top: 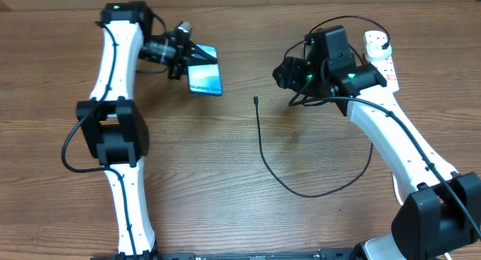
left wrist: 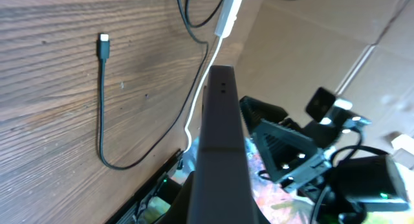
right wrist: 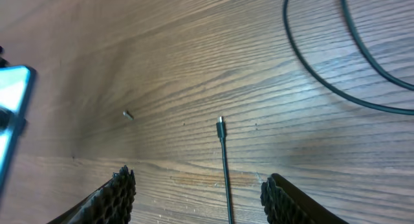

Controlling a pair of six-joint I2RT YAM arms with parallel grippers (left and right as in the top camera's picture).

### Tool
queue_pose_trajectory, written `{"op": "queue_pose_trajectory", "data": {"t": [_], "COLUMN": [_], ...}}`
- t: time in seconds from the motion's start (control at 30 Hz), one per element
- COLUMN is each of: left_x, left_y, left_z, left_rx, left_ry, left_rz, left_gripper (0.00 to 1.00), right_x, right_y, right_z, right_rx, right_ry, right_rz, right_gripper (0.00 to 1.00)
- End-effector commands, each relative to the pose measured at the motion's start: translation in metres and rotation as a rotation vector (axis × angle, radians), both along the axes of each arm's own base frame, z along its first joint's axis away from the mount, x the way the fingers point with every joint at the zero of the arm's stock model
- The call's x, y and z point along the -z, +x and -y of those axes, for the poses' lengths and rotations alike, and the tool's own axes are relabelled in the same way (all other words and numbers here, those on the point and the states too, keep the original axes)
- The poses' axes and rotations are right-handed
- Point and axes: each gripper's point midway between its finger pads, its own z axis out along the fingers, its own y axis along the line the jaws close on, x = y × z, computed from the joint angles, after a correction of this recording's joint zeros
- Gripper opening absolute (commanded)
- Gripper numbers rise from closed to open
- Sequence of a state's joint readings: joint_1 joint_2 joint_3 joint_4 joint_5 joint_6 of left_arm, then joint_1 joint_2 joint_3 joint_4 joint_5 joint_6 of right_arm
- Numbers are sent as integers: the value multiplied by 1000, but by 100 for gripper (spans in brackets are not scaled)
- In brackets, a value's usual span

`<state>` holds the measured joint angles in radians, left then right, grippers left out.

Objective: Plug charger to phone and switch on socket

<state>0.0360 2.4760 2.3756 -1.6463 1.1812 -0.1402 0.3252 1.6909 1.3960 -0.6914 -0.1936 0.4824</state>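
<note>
one charger (top: 258, 125), tip pointing away from robot

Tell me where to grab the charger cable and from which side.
Grip the charger cable just behind its small connector tip, coming straight down from above. It lies flat on the table with that end free and straight, and the open right claw is still high above the table.

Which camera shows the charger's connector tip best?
Left wrist: the connector tip lies large and unobstructed on the table. Right wrist shows it smaller and thinner; overhead shows only a tiny dark end.
</note>
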Motion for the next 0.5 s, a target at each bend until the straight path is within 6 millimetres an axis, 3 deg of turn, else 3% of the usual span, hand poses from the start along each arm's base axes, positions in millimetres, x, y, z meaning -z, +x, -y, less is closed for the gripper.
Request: {"op": "queue_pose_trajectory", "data": {"t": [0.0,0.33,0.47], "left_x": [-54,-130,-145], "left_y": [-1,-34,-47], "left_z": [-25,-62,-70], "left_rx": [-39,-118,-161], "left_ry": [-57,128,219], "left_rz": [172,336,334], "left_gripper": [4,4,4], "right_x": [-1,8,10], "right_y": [4,23,33], "right_z": [-12,-31,-33], "right_rx": [-50,-116,-135], "right_ry": [-39,-109,-143], "right_rz": [31,-25,-60], "right_gripper": [63,58,58]}}
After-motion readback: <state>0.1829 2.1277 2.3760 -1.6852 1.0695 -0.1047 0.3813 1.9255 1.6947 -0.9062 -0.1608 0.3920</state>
